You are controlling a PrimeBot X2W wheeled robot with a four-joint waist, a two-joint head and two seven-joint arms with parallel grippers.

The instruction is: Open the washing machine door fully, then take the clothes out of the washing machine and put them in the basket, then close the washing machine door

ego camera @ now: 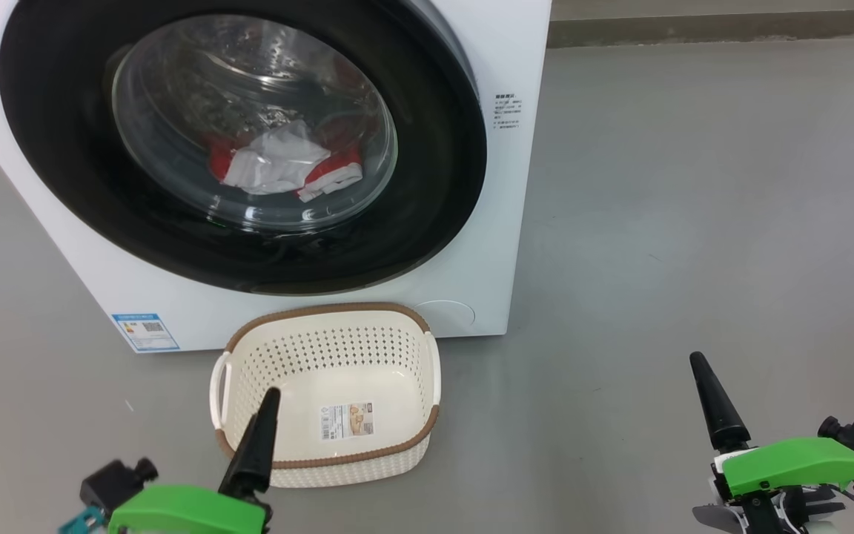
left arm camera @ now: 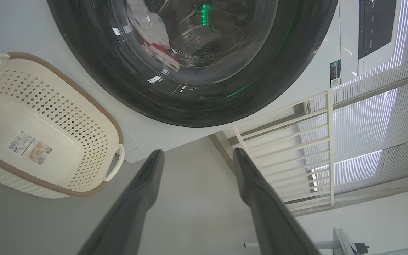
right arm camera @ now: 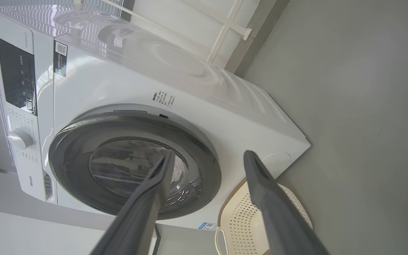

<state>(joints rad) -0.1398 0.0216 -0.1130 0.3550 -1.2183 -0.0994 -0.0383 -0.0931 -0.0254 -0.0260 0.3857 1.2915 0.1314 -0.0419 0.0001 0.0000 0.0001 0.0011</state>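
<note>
Both spread and empty, the left gripper (left arm camera: 198, 152) sits at seven o'clock of the basket (ego camera: 323, 308), the right gripper (right arm camera: 209, 154) at four, with the clothes (ego camera: 279, 167) at twelve, blurred behind the slightly open washing machine door (ego camera: 64, 148).

Floor (ego camera: 694, 185): smooth matte grey, a few faint scuffs, soft even light. At its far edge a darker grey-brown skirting strip (ego camera: 694, 31), with a paler wall (ego camera: 694, 7) above. Left wrist view: white barred rail (left arm camera: 329, 148) at the floor edge. Behind it, pale slatted blinds (left arm camera: 363, 124) with blue-white daylight glowing through. Plain white wall next to them. Lower right corner of that view: pale stand or bracket (left arm camera: 342, 241) with a black knob, can't tell which. Right wrist view: same rail against a cream wall, blinds at the left edge.
</note>
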